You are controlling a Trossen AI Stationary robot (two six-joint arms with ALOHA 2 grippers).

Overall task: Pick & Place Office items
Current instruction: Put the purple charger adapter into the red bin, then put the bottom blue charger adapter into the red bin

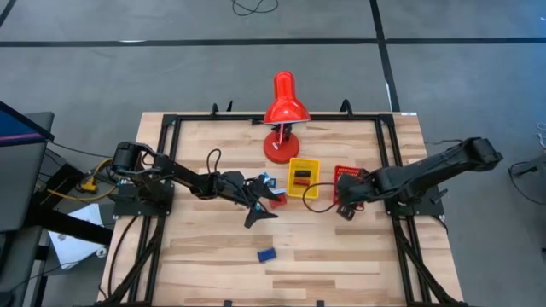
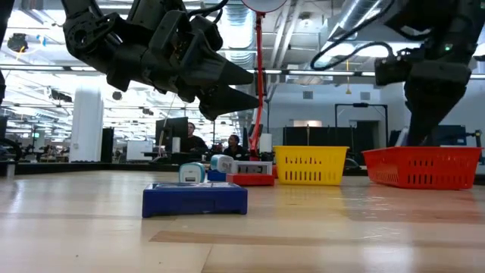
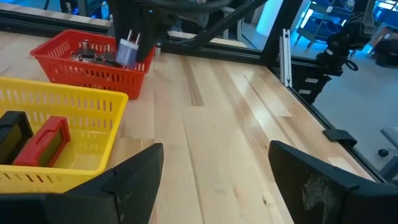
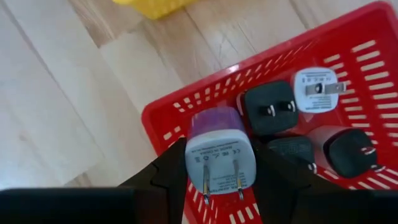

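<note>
While right gripper (image 4: pixel 221 180) jaws clamp a white plug (image 4: pixel 219 155) above the red tray (image 4: pixel 168 115), left gripper (image 1: pixel 266 205), at its 9 o'clock, gapes empty.

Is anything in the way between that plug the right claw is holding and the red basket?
Nothing visible. The right gripper holds the plug right over the red basket's open top, with other plugs lying inside.

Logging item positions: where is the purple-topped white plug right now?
The plug sits between the right gripper's fingers, above the red tray's corner, right of the yellow tray.
</note>
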